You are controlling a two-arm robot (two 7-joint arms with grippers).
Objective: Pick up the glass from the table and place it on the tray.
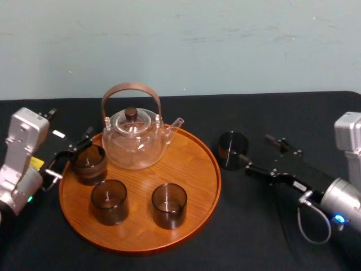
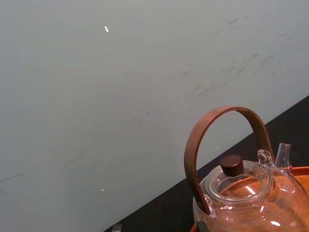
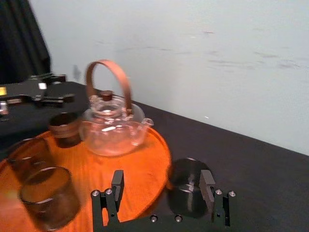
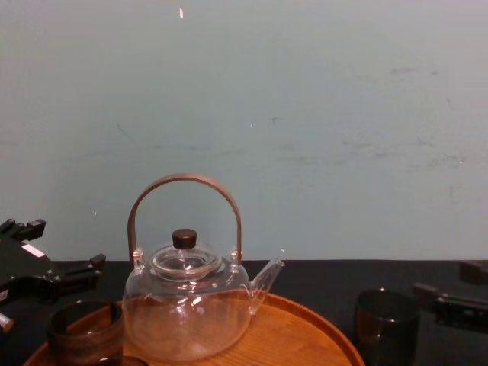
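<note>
The glass (image 1: 233,149) stands upright on the black bench (image 1: 242,231), right of centre in the head view. It is just beside the right rim of the tray (image 1: 192,169) and not on it.

The right arm comes in from the lower right corner of that frame and stretches low across the bench, up and to the left. The right tool (image 1: 256,151) is spread wide, and its tips stop just at the glass's right side. In the right wrist view the glass sits low in the frame, partly within the gap between the two fingers (image 3: 117,183), close against one of them and well apart from the other.

The left arm enters at the left edge of the head view, wrist bent inward. The left tool (image 1: 71,152) is held wide at the tray's left rim, just beside a second dark tumbler (image 1: 90,164).

On the tray a clear teapot (image 1: 135,141) stands toward the back. Two more tumblers (image 1: 109,201) (image 1: 169,205) stand in front of it.
</note>
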